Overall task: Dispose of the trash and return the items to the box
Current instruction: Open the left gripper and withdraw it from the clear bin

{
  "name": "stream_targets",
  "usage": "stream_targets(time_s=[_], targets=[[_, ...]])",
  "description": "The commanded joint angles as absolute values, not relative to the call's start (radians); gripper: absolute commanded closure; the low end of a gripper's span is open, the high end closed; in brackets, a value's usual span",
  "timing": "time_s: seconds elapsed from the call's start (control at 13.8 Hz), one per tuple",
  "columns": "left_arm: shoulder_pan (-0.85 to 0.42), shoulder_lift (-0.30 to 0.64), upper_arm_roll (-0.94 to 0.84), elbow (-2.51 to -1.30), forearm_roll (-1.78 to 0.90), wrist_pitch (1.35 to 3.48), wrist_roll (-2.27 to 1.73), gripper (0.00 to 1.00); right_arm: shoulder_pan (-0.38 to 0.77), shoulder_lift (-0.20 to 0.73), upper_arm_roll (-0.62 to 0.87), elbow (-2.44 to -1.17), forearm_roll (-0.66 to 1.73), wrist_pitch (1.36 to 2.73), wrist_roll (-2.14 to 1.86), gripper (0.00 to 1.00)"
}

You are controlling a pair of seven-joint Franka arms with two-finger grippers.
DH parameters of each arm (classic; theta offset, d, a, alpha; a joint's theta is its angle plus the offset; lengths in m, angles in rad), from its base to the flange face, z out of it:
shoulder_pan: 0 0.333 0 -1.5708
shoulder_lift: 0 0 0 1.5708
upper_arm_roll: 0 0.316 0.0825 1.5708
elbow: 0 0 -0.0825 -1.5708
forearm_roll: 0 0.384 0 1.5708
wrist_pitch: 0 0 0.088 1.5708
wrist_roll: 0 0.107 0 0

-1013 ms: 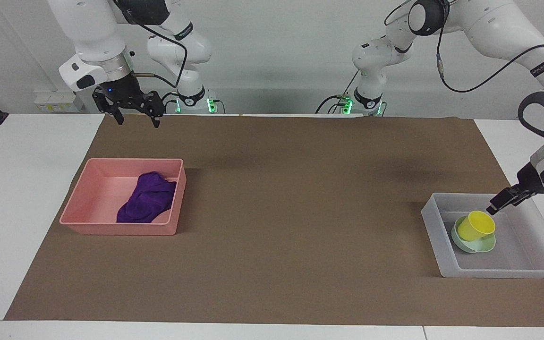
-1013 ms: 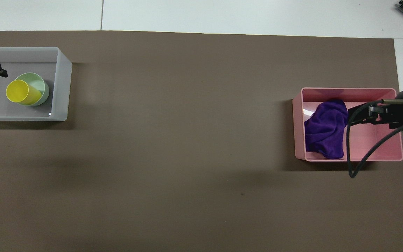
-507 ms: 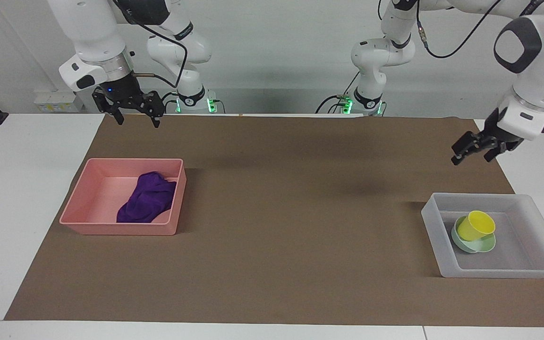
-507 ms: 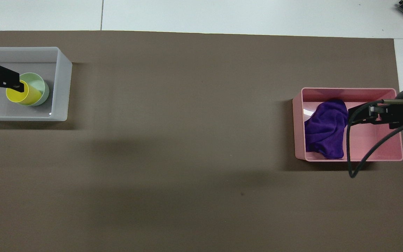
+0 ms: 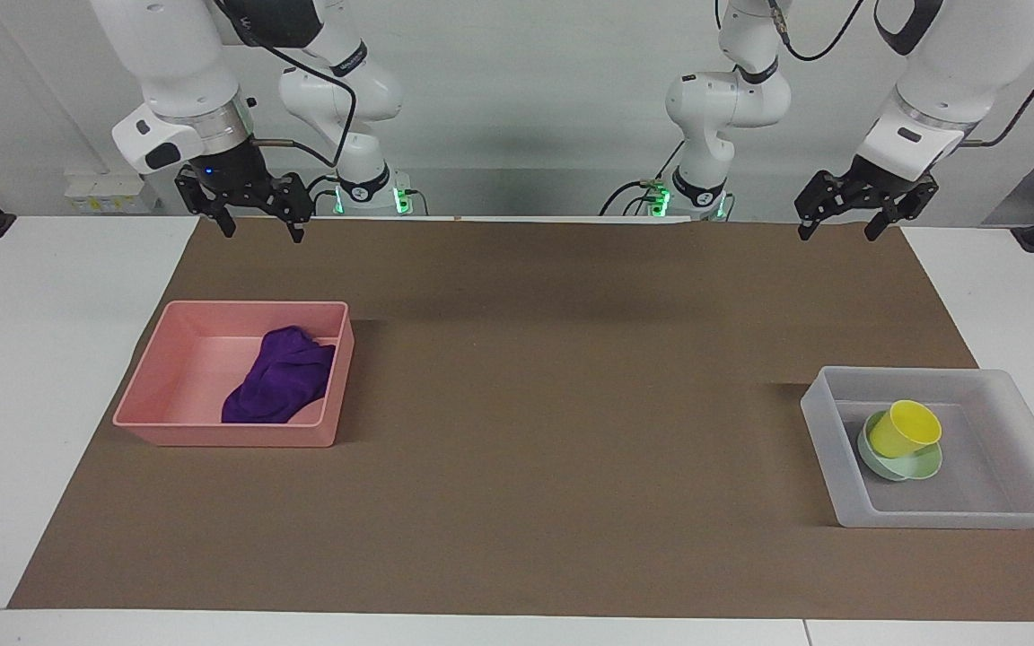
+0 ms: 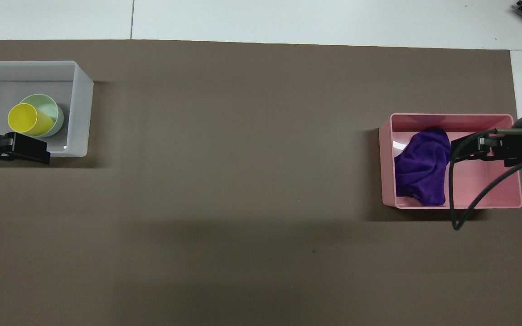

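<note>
Purple soft fabric cloth (image 5: 279, 388) lies crumpled inside the opaque pink rectangular tray (image 5: 158, 386), toward the right arm's end of the table, on the brown mat (image 5: 553, 395). In the overhead view the right arm's black cable covers part of the cloth's edge. The small yellow plastic cup (image 5: 905, 427) leans tilted in the pale mint-green round bowl (image 5: 921, 465), hiding most of it; both sit in the translucent whitish-grey rectangular tray (image 5: 827, 444) at the left arm's end. The left gripper (image 5: 842, 226) hangs empty, fingers spread, high beside the whitish tray. The right gripper (image 5: 260, 224) hangs likewise, parted and empty. Overhead, the left gripper is cut off at the picture's border.
</note>
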State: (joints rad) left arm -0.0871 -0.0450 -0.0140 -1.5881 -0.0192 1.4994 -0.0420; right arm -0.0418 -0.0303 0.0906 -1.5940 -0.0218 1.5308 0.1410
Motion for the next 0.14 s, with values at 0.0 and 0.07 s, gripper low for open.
stream_targets(time_s=[0.0, 0.07], targets=[[-0.098, -0.048, 0.008, -1.588, 0.005, 1.477, -0.023, 0.00, -0.057, -0.034, 0.095, -1.594, 0.002, 1.520, 0.114, 0.00], [-0.100, -0.049, 0.012, -1.586, 0.006, 1.471, -0.026, 0.00, -0.057, -0.034, 0.095, -1.594, 0.002, 1.520, 0.114, 0.00]])
